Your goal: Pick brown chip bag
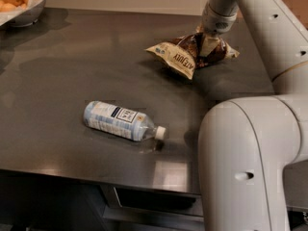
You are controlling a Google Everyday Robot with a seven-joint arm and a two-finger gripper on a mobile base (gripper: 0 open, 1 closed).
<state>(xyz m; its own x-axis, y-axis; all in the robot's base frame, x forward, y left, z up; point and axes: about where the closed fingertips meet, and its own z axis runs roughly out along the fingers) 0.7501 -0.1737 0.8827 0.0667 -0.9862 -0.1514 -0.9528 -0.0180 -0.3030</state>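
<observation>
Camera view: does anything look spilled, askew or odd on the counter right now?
The water bottle lies on its side near the front edge, capped, with no spill visible. The brown chip bag is bunched and tilted at the far right, where the gripper is closed on it.

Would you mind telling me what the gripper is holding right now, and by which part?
The gripper is shut on the brown chip bag, pinching its crumpled dark brown middle; the cream lettered end sticks out free to one side.

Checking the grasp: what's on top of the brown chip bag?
The gripper sits on the dark middle of the brown chip bag. The bag surface beneath it is covered.
</observation>
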